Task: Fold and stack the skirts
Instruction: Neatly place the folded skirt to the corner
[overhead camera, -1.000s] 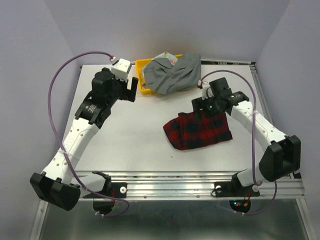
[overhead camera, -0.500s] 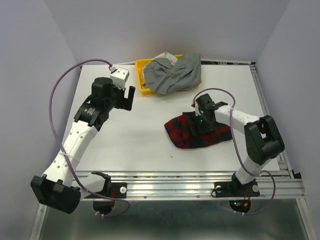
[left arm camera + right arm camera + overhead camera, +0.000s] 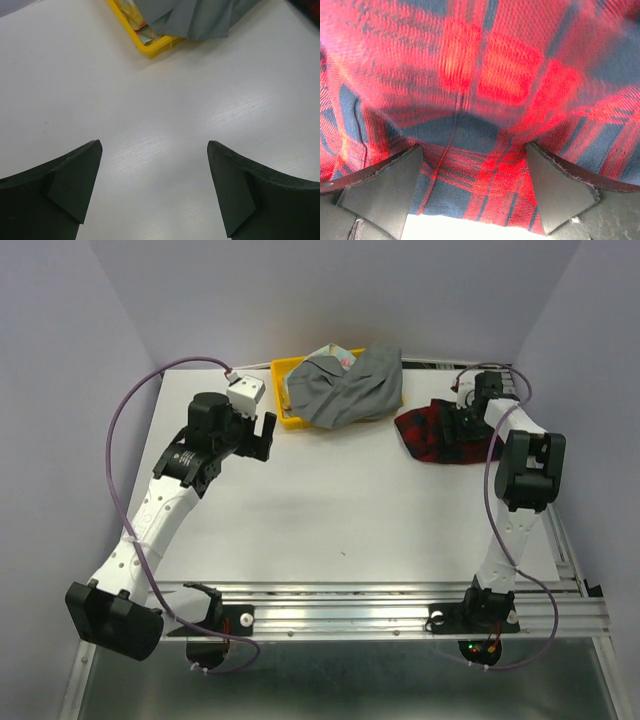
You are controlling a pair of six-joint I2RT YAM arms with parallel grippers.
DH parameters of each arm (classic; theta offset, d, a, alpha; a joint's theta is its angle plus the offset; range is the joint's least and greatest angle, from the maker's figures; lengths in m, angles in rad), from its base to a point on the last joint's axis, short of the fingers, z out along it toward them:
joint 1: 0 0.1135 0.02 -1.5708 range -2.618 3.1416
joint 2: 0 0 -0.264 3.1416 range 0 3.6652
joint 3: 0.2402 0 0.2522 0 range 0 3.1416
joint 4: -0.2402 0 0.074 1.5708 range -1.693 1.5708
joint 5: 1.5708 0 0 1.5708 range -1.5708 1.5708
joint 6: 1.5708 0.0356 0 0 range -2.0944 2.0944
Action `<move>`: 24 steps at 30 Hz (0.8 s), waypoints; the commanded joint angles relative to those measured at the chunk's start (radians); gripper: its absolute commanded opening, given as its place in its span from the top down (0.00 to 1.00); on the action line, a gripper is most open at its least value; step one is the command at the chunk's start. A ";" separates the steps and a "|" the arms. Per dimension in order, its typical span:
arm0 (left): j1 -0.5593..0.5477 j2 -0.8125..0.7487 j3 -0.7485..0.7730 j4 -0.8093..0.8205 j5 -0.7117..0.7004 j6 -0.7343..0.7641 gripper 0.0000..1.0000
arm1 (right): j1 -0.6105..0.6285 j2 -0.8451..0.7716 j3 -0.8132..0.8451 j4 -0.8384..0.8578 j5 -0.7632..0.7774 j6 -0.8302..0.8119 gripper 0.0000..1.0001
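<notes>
Black fingers of the right pincer (image 3: 474, 146) stand wide apart, and red-and-black plaid cloth fills the gap between them and the view beyond. Whether the fingertips press the cloth cannot be told. In the top view this pincer (image 3: 462, 425) sits at the far right of the counter (image 3: 320, 500), directly over the plaid skirt (image 3: 435, 430).

The plaid skirt (image 3: 485, 65) lies bunched, not folded flat, close to the counter's right-hand rail. It is just beside the grey skirt (image 3: 350, 390); contact between the two cannot be confirmed.

The left pincer (image 3: 154, 147) is spread wide and grips nothing, with bare counter (image 3: 150, 100) showing between its fingers. In the top view it (image 3: 262, 430) hangs near the left front corner of the yellow tray (image 3: 280, 390).

The grey skirt (image 3: 195, 17) is draped across the tray (image 3: 150, 49) and spills over its front side. The floral skirt (image 3: 335, 353) lies in the tray under the grey one, showing at the back rim and, in the left wrist view (image 3: 131, 12), along the inside of the tray wall.
</notes>
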 commanded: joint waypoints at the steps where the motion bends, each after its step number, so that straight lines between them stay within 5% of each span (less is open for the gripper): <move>1: 0.003 0.030 -0.007 0.034 0.028 0.009 0.01 | 0.013 0.242 0.173 -0.019 0.056 -0.150 0.09; 6: 0.003 0.060 -0.007 0.014 0.014 0.006 0.01 | 0.013 0.467 0.544 -0.129 0.133 -0.026 0.09; 12: 0.006 0.077 -0.001 0.011 0.011 -0.014 0.01 | 0.003 0.489 0.649 -0.165 0.153 0.042 0.09; 17: 0.007 0.079 0.042 0.014 0.040 0.010 0.01 | 0.003 0.347 0.605 -0.142 0.122 -0.009 0.00; 24: 0.008 0.102 0.166 0.002 0.085 0.035 0.01 | 0.031 0.018 0.543 -0.080 -0.189 0.052 0.00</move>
